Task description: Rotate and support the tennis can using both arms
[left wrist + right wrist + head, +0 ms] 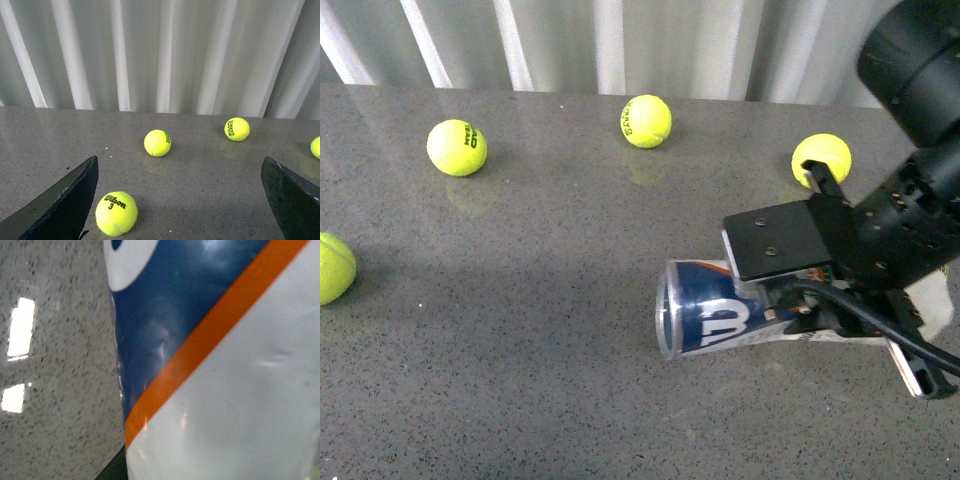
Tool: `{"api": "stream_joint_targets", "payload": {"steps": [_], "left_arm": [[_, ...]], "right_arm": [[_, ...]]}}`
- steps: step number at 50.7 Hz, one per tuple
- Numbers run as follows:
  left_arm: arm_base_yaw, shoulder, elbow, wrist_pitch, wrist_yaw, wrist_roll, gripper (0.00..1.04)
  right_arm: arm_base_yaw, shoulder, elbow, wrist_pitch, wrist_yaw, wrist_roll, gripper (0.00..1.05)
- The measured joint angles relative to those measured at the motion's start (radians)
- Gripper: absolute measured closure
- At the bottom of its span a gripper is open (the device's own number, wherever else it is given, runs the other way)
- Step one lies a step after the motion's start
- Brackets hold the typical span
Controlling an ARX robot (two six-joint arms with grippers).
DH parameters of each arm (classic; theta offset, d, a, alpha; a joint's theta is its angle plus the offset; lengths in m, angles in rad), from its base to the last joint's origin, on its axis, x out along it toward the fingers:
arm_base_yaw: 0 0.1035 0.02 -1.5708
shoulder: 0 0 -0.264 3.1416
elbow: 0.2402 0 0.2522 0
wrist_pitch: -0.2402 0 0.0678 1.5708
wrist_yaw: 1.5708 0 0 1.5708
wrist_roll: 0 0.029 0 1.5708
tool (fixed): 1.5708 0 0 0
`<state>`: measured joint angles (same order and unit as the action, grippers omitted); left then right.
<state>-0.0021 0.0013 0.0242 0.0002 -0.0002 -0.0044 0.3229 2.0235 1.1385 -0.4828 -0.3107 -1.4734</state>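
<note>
The tennis can [705, 312] lies on its side on the grey table [500, 360], its open metal-rimmed end facing left. My right gripper [790, 305] is shut on the can's middle, and its black body hides the can's right part. In the right wrist view the can's navy, orange-striped and white label [215, 365] fills most of the picture very close up. My left arm is out of the front view. In the left wrist view my left gripper [179, 172] is open and empty above the table, with both black fingers [65, 200] spread wide. The can is not in that view.
Several yellow tennis balls lie on the table: far left [457, 147], far middle [645, 121], behind my right gripper [822, 160] and at the left edge [332, 268]. One ball [116, 213] lies beside my left gripper's finger. A white corrugated wall [620, 45] runs along the back.
</note>
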Motion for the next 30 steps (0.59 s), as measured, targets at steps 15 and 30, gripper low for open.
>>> {"api": "stream_joint_targets", "payload": {"steps": [15,30], "left_arm": [[0.0,0.0,0.0,0.0,0.0,0.0,0.07],[0.0,0.0,0.0,0.0,0.0,0.0,0.07]], "right_arm": [[0.08,0.122,0.236,-0.018,-0.015,0.052,0.84],[0.088,0.279,0.432,0.025,-0.014,0.171,0.84]]}}
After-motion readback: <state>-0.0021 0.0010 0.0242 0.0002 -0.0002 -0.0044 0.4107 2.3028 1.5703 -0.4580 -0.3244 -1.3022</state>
